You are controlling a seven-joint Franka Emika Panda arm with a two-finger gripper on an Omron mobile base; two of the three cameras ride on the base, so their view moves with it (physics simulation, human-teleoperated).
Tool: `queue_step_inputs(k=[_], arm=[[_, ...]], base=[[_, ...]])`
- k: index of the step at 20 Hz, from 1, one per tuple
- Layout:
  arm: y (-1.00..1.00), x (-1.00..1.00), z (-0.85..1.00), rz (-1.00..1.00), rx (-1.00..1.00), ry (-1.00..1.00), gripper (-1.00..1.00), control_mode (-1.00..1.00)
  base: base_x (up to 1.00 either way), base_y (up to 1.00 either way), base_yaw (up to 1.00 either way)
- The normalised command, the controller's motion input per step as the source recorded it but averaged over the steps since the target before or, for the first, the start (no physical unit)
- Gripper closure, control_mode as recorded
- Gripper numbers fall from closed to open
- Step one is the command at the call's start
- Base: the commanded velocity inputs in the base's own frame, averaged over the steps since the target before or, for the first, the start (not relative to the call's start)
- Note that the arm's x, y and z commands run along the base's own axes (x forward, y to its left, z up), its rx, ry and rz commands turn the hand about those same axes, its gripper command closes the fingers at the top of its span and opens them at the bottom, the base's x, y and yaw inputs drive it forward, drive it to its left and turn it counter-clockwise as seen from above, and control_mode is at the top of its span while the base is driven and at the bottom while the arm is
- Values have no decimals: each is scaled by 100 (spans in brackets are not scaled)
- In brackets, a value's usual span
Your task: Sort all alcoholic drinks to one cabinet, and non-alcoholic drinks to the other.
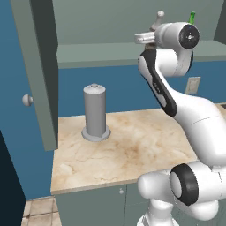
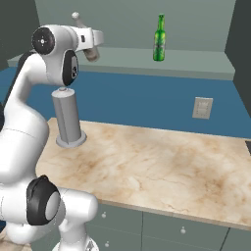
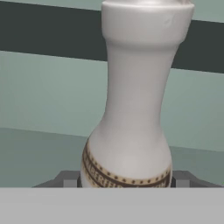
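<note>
The claw is closed on the pale grey-beige bottle, with 1 dark finger tip pressed against each side of the bottle's lower body, just at the brown patterned band that rings it. In the hand view the bottle rises from between those 2 tips, swelling at the body, narrowing through the neck and ending in a broad light cap at the top of the frame. From the left base view the claw sits at the end of the raised white arm, level with the inner shelf of the open wall cabinet, and the bottle's neck and cap poke up just behind the wrist. The right base view shows the same bottle held tilted beside the wrist, over the left part of that shelf. Farther right on the same shelf stands the slim green glass bottle, upright and well apart from the claw. The cabinet's grey-green door hangs open at the left with its round pale knob on the outer face. Below, on the marbled counter, a tall grey cylinder stands on its round base near the blue back wall, which carries a pale wall outlet.
</note>
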Motion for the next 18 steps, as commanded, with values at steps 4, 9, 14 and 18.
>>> queue_step_inputs(k=[4,9,14,18], arm=[[0,27,-3,0,0,0,100,-100],[0,25,-9,0,0,0,100,-100],[0,23,-15,0,0,0,100,-100],[0,22,-16,0,0,0,100,-100]], base=[[0,0,0],[0,0,0],[0,0,0],[0,0,0]])
